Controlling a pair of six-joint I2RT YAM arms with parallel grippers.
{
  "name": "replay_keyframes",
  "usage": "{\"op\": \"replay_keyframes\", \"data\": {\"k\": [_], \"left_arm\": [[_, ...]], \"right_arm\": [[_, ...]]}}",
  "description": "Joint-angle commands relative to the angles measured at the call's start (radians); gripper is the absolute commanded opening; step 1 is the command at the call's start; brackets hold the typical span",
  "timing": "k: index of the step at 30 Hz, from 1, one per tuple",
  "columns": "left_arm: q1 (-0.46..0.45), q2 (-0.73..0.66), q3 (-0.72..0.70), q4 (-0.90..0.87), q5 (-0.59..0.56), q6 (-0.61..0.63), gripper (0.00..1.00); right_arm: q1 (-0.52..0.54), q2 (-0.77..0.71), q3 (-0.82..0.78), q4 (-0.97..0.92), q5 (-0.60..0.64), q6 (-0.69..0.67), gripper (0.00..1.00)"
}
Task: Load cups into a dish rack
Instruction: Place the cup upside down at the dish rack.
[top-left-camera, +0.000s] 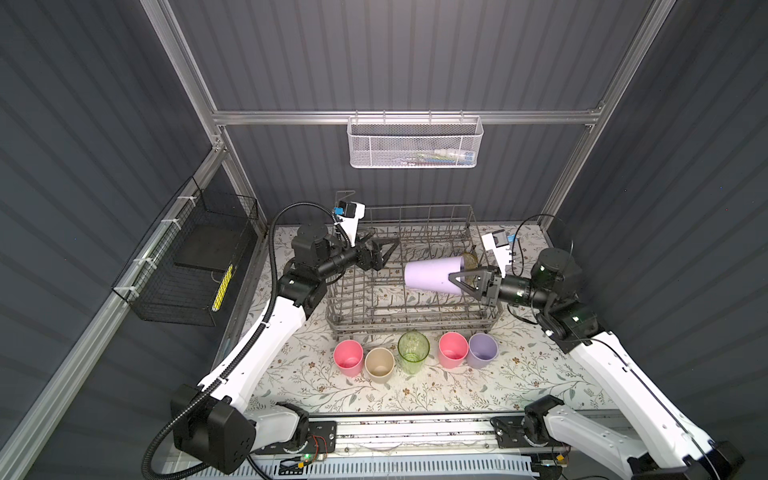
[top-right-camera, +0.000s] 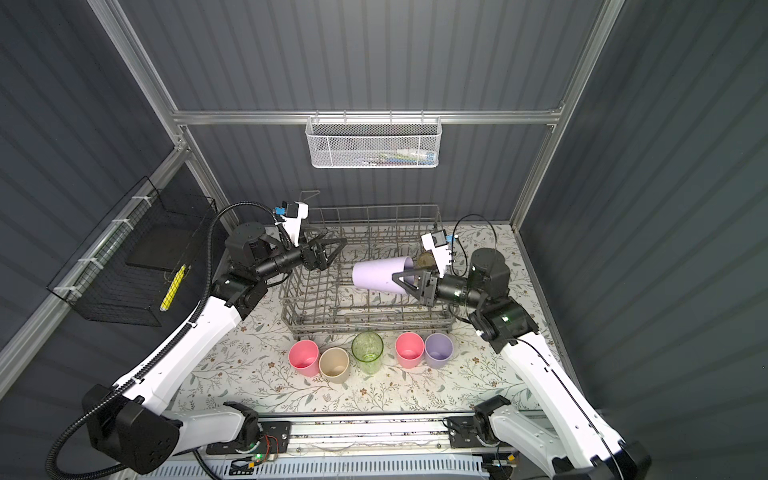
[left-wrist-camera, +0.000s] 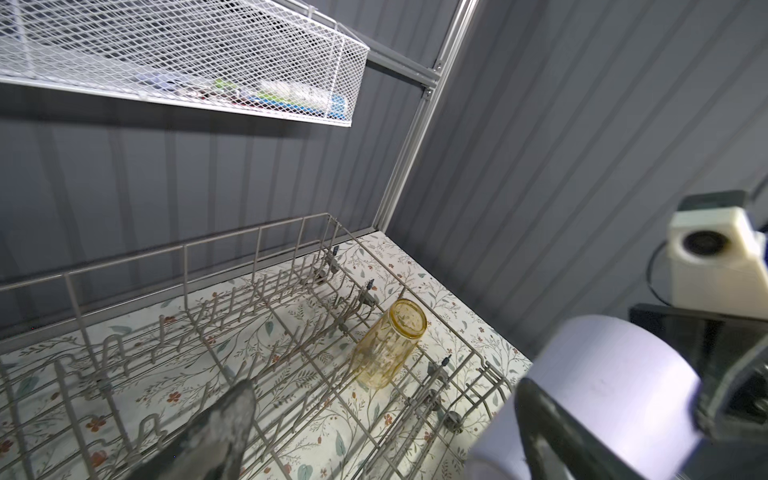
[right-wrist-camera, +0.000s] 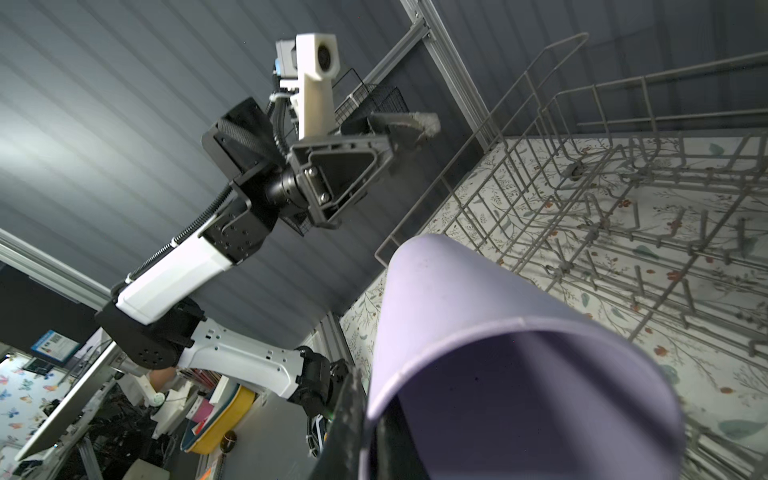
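Cups: seven show in both top views. Five stand mouth up in a row on the surface (top-left-camera: 311, 386) just in front of the rack (top-left-camera: 411, 320); from the left arm's side these are a pink cup (top-left-camera: 348, 357), a beige cup (top-left-camera: 379, 365), a green glass (top-left-camera: 413, 351), a second pink cup (top-left-camera: 453, 349) and a second lilac cup (top-left-camera: 483, 350); each pink one stands close beside its neighbour.

The rack holds one piece, the amber glass (left-wrist-camera: 388, 345); it sits mouth down and leaning among the tines, near the far right corner.

The lilac cup (top-left-camera: 432, 274) lies on its side in the air over the rack's right half, base toward the left arm and mouth toward the right arm; the right fingers (right-wrist-camera: 345, 428) are clamped on its rim, one inside the mouth and one outside.

The left fingers (left-wrist-camera: 232, 415) stand wide apart over the rack's left side, clear of the cups.

The white basket (top-left-camera: 374, 145) hangs on the back rail; a few small things lie toward its right end, too blurred to name. The black basket (top-left-camera: 166, 307) hangs on the left wall; it holds a dark flat slab and a yellow stick-like thing by its near side.
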Motion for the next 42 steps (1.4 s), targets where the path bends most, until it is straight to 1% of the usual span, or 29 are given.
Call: {"op": "replay_keyframes", "data": {"k": [1, 5, 9, 12, 16, 19, 23, 28, 32, 36, 38, 42], "left_arm": [[0.003, -0.008, -0.020, 0.093, 0.128, -0.024, 0.97], [0.004, 0.019, -0.025, 0.145, 0.242, -0.048, 0.96], [0.003, 0.051, -0.015, 0.174, 0.345, -0.066, 0.95], [0.003, 0.072, 0.006, 0.155, 0.398, -0.062, 0.94], [0.002, 0.101, 0.028, 0.126, 0.432, -0.054, 0.93], [0.002, 0.112, 0.031, 0.127, 0.427, -0.054, 0.92], [0.001, 0.126, 0.036, 0.138, 0.413, -0.059, 0.92], [0.002, 0.137, 0.042, 0.136, 0.368, -0.057, 0.94], [0.002, 0.151, 0.050, 0.148, 0.393, -0.066, 0.93], [0.002, 0.159, 0.048, 0.166, 0.419, -0.079, 0.89], [0.001, 0.164, 0.050, 0.173, 0.435, -0.082, 0.82], [0.000, 0.159, 0.043, 0.179, 0.449, -0.083, 0.81]], "right_arm": [[-0.039, 0.039, -0.010, 0.343, -0.124, 0.170, 0.00], [-0.092, 0.150, -0.045, 0.644, -0.173, 0.368, 0.00], [-0.106, 0.255, -0.045, 0.873, -0.210, 0.524, 0.00], [-0.108, 0.325, -0.035, 1.033, -0.228, 0.633, 0.00], [-0.108, 0.392, -0.011, 1.178, -0.246, 0.745, 0.00], [-0.106, 0.422, 0.001, 1.226, -0.261, 0.786, 0.00], [-0.104, 0.428, -0.011, 1.246, -0.272, 0.802, 0.00], [-0.101, 0.409, -0.051, 1.255, -0.274, 0.802, 0.00], [-0.095, 0.404, -0.062, 1.227, -0.289, 0.780, 0.00], [-0.089, 0.436, -0.050, 1.272, -0.307, 0.816, 0.00], [-0.087, 0.457, -0.041, 1.316, -0.313, 0.849, 0.00], [-0.083, 0.494, -0.017, 1.380, -0.333, 0.904, 0.00]]}}
